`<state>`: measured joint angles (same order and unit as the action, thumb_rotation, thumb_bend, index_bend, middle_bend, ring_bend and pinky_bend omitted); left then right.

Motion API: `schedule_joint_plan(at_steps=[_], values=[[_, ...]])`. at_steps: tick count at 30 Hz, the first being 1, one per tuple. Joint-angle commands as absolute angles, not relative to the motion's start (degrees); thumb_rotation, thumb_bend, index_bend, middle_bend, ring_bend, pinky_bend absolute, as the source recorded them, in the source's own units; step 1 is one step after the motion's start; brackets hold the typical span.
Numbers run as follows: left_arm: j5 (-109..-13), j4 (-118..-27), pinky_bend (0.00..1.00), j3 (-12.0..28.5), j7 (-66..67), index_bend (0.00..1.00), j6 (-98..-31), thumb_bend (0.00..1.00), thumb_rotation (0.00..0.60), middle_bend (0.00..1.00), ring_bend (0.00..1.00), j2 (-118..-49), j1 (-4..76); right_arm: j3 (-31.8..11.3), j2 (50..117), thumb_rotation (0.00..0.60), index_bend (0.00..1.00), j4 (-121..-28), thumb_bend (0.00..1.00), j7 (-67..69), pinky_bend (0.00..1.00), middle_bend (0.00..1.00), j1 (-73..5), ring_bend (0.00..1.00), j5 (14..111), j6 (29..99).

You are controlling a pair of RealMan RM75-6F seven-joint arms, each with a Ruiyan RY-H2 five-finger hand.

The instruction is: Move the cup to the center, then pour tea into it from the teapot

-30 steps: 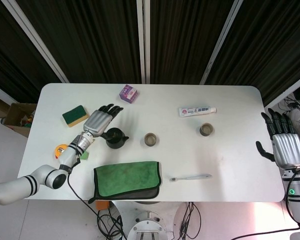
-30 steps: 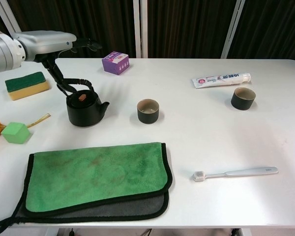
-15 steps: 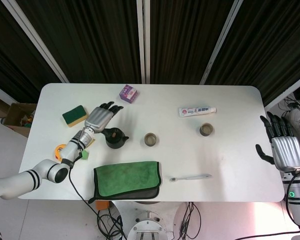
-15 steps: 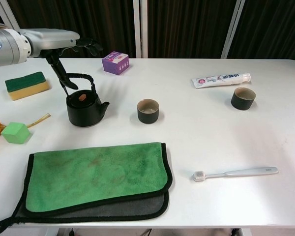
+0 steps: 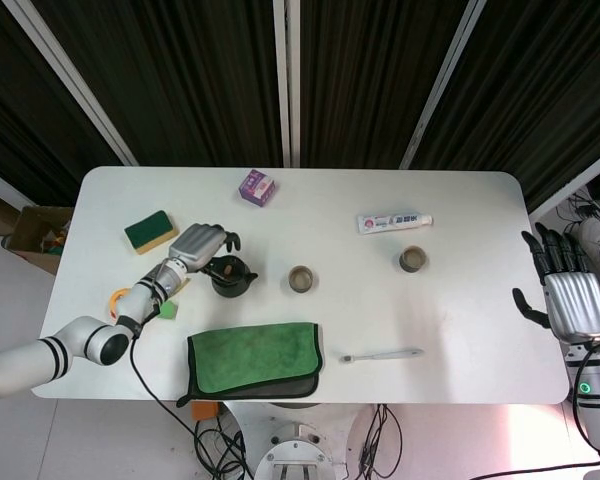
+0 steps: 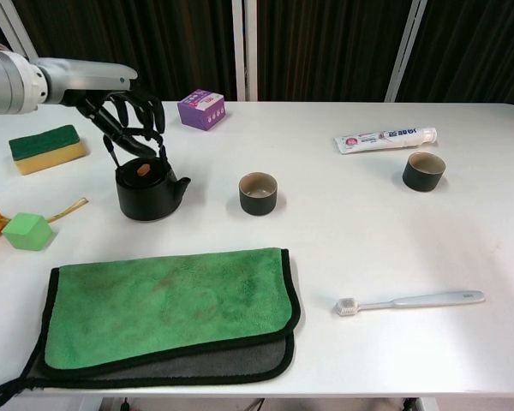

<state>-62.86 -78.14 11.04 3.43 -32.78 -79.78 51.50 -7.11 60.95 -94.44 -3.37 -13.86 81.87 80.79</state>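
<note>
Left hand point(image 6: 128, 116): above the teapot point(image 6: 146, 188), fingers curled down around the arched handle point(image 6: 135, 137); whether they have closed on the handle cannot be told.
Right hand point(image 5: 572, 300): beyond the right edge of the desk point(image 5: 460, 300), fingers spread wide, holding nothing; seen in the head view only.
Teapot: black, upright on the desk, left of centre, spout toward the centre cup point(image 6: 258, 193).
Centre cup: dark, pale inside, upright near the middle of the desk, just right of the teapot and apart from it.
Second cup point(image 6: 423, 171): dark, upright on the right side, just in front of the toothpaste tube point(image 6: 385, 137).
Green cloth point(image 6: 167, 308): folded at the front edge, in front of the teapot.
Toothbrush point(image 6: 411, 300): lies flat, right of the cloth.
Sponge point(image 6: 45, 147): green over yellow, far left.
Purple box point(image 6: 200, 109): at the rear of the desk.
Green cube point(image 6: 27, 231): left of the teapot.
</note>
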Motion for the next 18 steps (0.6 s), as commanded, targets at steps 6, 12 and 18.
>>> schedule_joint_plan(at_steps=[6,12,18], values=[[-59.09,-78.52,0.41,11.18,2.02,0.45,-28.73,0.10,0.042,0.49,0.35,-77.83,54.19,-7.48,60.93,0.600,0.00,-94.33,0.32,-3.49,0.00,0.00,-13.95,0.00,81.80,80.43],[-53.73,-77.60,0.41,8.78,5.02,0.46,-26.63,0.05,0.014,0.51,0.37,-77.58,56.97,-7.70,61.16,0.600,0.00,-94.08,0.32,-3.48,0.00,0.00,-14.23,0.00,81.64,79.75],[-46.92,-78.71,0.43,6.16,9.27,0.46,-28.26,0.05,0.010,0.51,0.40,-77.44,59.77,-7.87,61.38,0.600,0.00,-93.76,0.32,-3.48,0.00,0.00,-14.45,0.00,81.45,79.18]])
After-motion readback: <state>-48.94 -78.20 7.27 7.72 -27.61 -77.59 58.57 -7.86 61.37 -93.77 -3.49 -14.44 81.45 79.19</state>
